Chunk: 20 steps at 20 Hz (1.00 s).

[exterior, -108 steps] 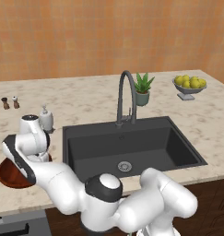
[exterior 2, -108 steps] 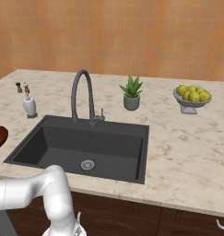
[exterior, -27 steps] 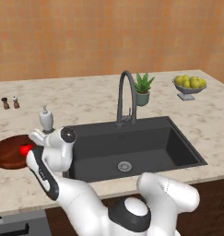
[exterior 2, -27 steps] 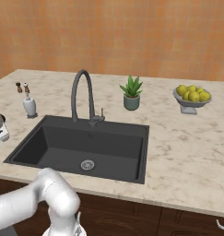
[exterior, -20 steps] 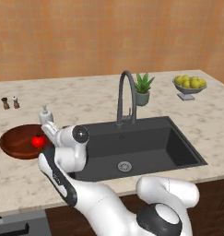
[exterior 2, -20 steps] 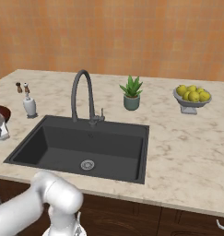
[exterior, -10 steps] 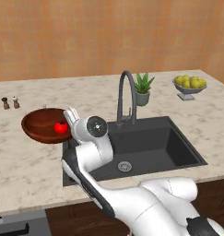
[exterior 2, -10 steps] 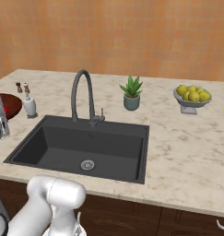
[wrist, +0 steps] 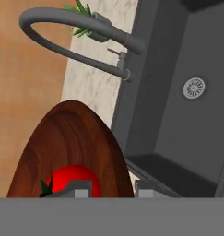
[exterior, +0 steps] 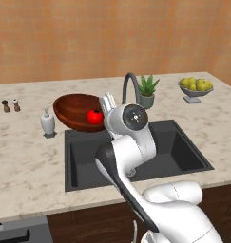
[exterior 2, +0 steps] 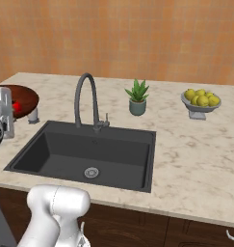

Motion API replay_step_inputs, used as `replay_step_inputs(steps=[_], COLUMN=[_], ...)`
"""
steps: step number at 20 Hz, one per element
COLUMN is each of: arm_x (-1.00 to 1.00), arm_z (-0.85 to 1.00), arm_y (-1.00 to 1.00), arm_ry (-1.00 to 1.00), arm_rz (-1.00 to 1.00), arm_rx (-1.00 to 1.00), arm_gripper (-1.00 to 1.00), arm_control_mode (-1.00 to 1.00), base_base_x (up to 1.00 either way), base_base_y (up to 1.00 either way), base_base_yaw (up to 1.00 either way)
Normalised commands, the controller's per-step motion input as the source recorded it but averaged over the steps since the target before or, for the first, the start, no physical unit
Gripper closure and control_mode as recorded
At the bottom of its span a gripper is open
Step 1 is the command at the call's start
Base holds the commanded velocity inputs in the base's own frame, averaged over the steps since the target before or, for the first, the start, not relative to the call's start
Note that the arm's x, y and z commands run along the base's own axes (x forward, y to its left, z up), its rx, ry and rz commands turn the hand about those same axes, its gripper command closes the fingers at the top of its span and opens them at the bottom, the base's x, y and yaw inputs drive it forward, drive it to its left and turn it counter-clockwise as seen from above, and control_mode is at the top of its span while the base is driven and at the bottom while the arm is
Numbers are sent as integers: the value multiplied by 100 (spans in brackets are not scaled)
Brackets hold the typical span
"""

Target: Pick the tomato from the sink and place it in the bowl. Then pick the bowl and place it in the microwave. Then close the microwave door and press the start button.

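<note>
My gripper (exterior: 107, 102) is shut on the right rim of the wooden bowl (exterior: 74, 111), which hangs in the air over the back left corner of the sink (exterior: 88, 159). The red tomato (exterior: 94, 116) lies inside the bowl next to the fingers. In the hand view the bowl (wrist: 72, 143) with the tomato (wrist: 72, 177) sits between my fingertips (wrist: 79, 189), and the sink (wrist: 187, 129) lies beyond. From the right base view the bowl (exterior 2: 24, 99), tomato (exterior 2: 16, 105) and gripper (exterior 2: 1, 103) are at the far left. The microwave is out of view.
The arched faucet (exterior: 129, 83) stands just right of the hand. A white soap bottle (exterior: 47, 122) stands left of the sink, with two small shakers (exterior: 10, 105) further left. A potted plant (exterior: 147, 92) and a bowl of yellow fruit (exterior: 196, 88) stand at the back right.
The arm has swung right and up, carrying the bowl with the tomato from the left counter to above the sink's back left corner.
</note>
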Motion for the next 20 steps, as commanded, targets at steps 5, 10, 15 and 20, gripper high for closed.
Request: replay_step_inputs(steps=[5, 10, 15, 20], arm_x=[-51, -39, -22, -3], arm_z=[69, 68, 44, 28], arm_y=[-81, -59, -66, -39], arm_ry=[0, -3, 0, -2], arm_rz=[-17, -23, -18, -9], arm_rx=[0, -5, -9, 0], arm_gripper=[100, 100, 100, 100], arm_control_mode=[-100, -100, -100, -100], base_base_x=[0, 0, 0, 0], base_base_y=[0, 0, 0, 0], base_base_yaw=[0, 0, 0, 0])
